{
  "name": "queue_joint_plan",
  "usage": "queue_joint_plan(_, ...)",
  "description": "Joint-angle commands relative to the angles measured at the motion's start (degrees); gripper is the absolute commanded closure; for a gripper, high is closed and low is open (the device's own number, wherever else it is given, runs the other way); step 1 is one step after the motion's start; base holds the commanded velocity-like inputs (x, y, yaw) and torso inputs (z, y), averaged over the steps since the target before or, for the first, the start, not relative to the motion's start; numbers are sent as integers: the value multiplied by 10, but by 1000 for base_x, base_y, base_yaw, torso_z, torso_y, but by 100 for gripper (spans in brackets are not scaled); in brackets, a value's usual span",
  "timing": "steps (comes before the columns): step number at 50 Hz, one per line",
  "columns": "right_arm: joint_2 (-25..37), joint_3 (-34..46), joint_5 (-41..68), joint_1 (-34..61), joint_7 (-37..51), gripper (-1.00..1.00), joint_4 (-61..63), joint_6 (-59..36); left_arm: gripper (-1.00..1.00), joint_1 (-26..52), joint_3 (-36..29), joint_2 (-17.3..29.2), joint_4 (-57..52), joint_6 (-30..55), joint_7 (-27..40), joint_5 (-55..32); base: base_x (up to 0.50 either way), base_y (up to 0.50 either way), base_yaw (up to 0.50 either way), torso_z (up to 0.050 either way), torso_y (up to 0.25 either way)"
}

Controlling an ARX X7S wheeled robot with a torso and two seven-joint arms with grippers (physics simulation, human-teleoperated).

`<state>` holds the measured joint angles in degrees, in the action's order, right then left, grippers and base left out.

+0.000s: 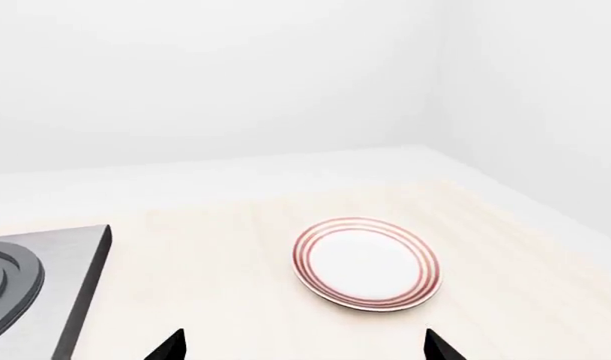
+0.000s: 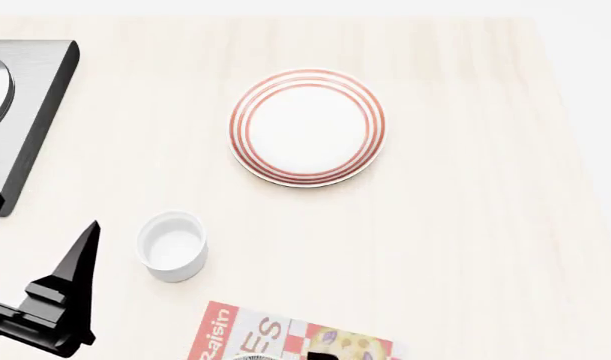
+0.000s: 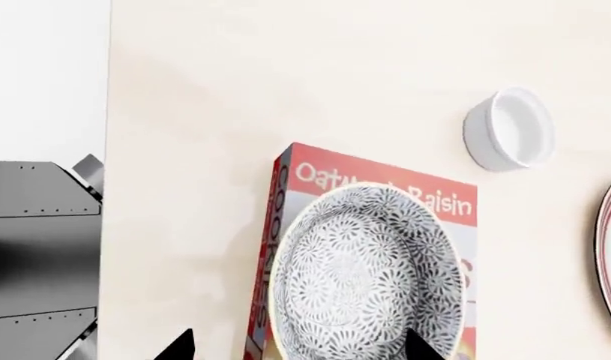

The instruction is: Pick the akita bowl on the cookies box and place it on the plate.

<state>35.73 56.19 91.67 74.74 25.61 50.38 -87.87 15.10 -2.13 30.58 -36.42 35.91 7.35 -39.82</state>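
akita bowl [image 3: 365,274] sitting empty on cookies box [image 3: 305,180], plate [image 2: 307,126] and white cup [image 2: 172,244] lying empty, both grippers showing spread fingertips, gripping nothing.

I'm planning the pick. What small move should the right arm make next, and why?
Probably lower the right end effector straight onto the akita bowl. Its tips appear spread either side of the bowl, which sits untouched on the cookies box, and the plate is bare.

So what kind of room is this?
Probably a kitchen: there's a stove on a wooden counter, plus a plate, a cup and a cookies box.
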Motion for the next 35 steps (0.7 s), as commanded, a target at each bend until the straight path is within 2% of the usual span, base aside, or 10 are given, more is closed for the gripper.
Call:
queue_joint_plan(1, -3, 42, -85, 6, -74, -100, 4, 10, -100, -2, 1, 1, 2, -3, 1, -1, 0, 0, 0, 0, 0)
queue_joint_plan(24, 19, 126, -237, 28, -176, -100, -15, 63, -100, -4, -4, 2, 7, -9, 0, 1, 0, 0, 0, 0, 0)
queue_joint_plan(35, 2, 157, -273, 29, -187, -100, -15, 83, -100, -7, -3, 3, 8, -12, 0, -1, 0, 0, 0, 0, 0)
